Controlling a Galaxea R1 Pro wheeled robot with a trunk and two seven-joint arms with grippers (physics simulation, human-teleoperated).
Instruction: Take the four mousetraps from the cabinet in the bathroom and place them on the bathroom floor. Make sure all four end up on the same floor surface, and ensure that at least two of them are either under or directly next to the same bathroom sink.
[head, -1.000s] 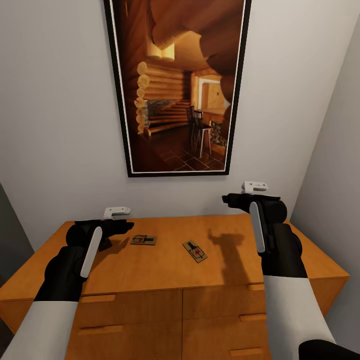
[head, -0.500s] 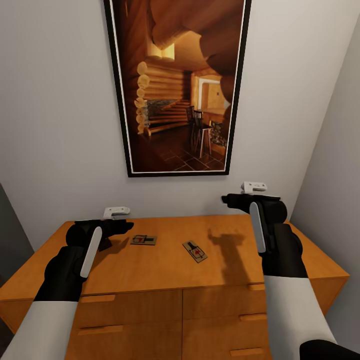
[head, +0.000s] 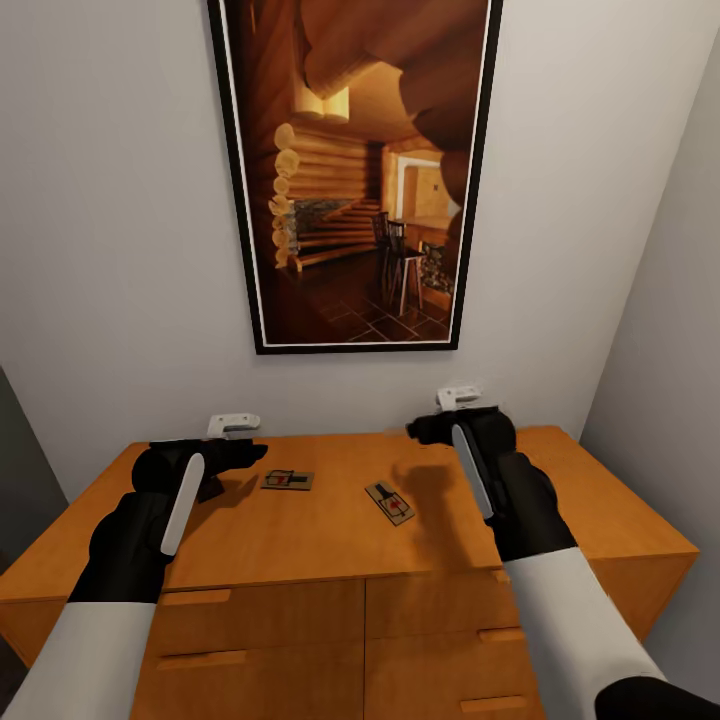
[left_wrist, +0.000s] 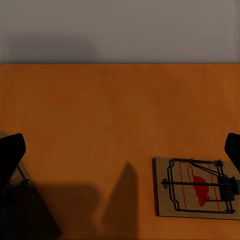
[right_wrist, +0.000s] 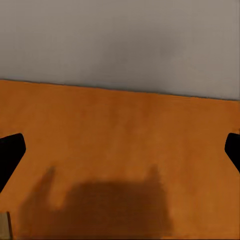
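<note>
- One big thing here is the framed picture (head: 355, 170) of a log-cabin interior on the far wall. No caption or signature I can read on it.
- Under it sits the cabinet (head: 300, 530), orange-brown, flat drawer fronts with slim bar handles on the near face. No brand plate visible.
- Left gripper (left_wrist: 120, 150) hangs low over the left part of the top, jaws spread wide, nothing between them.
- Right gripper (right_wrist: 120, 150) is higher, over the right-centre of the top, also spread wide and empty.
- Besides one partly hidden under the left gripper, two mousetraps lie flat on the top, well apart: the left mousetrap (head: 287, 480) just right of the left gripper, the middle mousetrap (head: 390, 502) near-left of the right gripper.
- Pretty sure this is the pick-up step. Next move calls for each claw to centre over its nearest trap, drop, and pinch the thin board by its edges.
- Traps carry a red mouse shape and red lines. There might be tiny lettering there, too blurry to say.
</note>
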